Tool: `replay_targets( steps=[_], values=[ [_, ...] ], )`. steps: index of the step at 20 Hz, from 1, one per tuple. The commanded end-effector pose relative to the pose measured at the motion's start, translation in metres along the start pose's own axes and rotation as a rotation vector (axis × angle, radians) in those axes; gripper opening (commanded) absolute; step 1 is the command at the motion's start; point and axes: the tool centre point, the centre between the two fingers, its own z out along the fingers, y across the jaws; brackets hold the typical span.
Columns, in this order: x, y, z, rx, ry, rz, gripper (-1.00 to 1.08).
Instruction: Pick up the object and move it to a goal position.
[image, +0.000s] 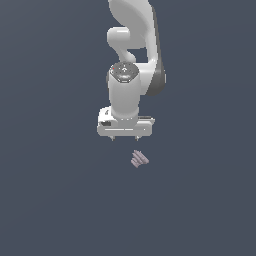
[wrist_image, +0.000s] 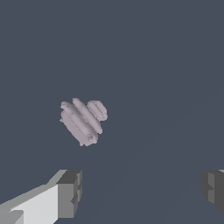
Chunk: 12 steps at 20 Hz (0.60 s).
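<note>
1. Step in hand: the approach, pre-grasp. The claw hangs above the counter, nothing between the fingers.
2. Claw state: spread wide. In the wrist view the two dark fingertips stand far apart, with bare counter between them.
3. The object lies on the counter, apart from the claw, a bit toward the exterior view's right of the claw's centre and nearer that camera. In the wrist view the object sits outside the finger gap, off toward one finger.
4. My read of the next move: shift over until the piece is centred between the fingers, descend, then close. It's a small, lumpy, ridged piece, so a bad line across the ridges could let it slip.
5. Hard to tell: no goal marker shows in either view. The second fingertip is cut off by the wrist view's edge. Height of the claw over the counter is unclear; no shadows to judge by.
</note>
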Motion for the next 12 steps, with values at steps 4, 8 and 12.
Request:
replay_targets(
  steps=[4, 8, 12],
  values=[
    [0.000, 0.004, 0.000, -0.006, -0.001, -0.003, 1.00],
    [0.000, 0.019, 0.002, -0.029, -0.006, -0.013, 1.00],
    [0.000, 0.023, 0.003, -0.035, -0.008, -0.017, 1.00]
  ],
)
